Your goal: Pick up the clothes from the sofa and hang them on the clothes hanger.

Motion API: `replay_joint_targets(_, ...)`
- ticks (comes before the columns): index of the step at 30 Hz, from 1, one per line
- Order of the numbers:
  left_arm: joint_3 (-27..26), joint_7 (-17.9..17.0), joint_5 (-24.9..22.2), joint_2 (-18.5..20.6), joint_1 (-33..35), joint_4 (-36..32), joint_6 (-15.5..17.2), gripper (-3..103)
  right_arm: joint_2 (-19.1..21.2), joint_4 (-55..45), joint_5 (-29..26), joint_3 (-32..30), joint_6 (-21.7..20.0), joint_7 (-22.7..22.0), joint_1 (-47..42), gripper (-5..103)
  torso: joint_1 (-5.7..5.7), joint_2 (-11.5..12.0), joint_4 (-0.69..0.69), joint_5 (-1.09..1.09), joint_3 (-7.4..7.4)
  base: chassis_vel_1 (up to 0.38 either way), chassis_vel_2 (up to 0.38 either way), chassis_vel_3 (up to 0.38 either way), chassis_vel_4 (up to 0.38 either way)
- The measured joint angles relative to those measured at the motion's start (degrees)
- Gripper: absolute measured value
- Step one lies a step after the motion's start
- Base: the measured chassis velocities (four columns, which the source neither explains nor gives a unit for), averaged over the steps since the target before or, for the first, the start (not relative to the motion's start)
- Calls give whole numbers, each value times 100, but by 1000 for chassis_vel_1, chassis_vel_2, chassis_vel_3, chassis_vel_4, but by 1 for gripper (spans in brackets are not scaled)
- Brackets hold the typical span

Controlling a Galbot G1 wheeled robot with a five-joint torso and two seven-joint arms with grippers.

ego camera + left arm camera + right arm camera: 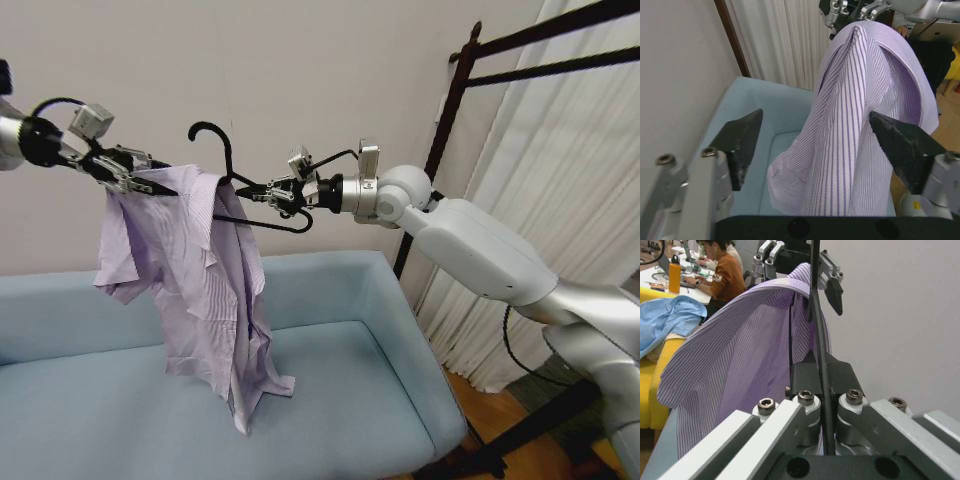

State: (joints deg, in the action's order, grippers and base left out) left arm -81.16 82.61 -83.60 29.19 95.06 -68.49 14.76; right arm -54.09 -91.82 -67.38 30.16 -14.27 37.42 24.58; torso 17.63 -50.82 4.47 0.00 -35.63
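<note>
Hanging in mid-air above the sofa, the lilac striped shirt is draped over one end of a black hanger, w/ its tail dangling close to the seat cushion but clear of it.

Right gripper is at the hanger's other, bare end, arm stretched out approx. level from the robot's right. In the right wrist view the right gripper is clamped tight on the thin black hanger, fingers pressed together either side of the wire. The shirt bulges over the far part of the hanger. Beyond it sits the left gripper.

Left gripper is at the shirt's outer shoulder, opposite the right one, so the garment hangs btwn the two. In the left wrist view the left gripper has its fingers spread wide apart. The shirt hangs in the gap btwn them; one pad looks right at the cloth, the other is well off it, over the sofa.

Hanger hook points up, free, w/ the plain wall behind it. Dark clothes rack stands to the robot's right, past the sofa's end, beside a pale curtain. Hanger is well apart from the rack.
</note>
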Motion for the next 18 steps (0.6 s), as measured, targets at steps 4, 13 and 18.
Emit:
replay_joint_targets(4, -34, 53, 0, 2, 39, 18, -1, 57, 44, -2, -11, 0, 7, -1, 2, 1, 0, 0, 0, 0, 0, 0, 0, 0, 0)
replay_joint_targets(13, -29, 138, -1, -14, 11, -28, 5, 25, 79, -41, -52, 0, 13, -34, 36, 1, 0, 0, 0, 0, 0, 0, 0, 0, 0)
replay_joint_targets(18, 16, 146, -19, -44, -45, -91, 18, 9, 97, -117, -71, 0, 13, -96, 26, 1, 0, 0, 0, 0, 1, 0, 0, 0, 0)
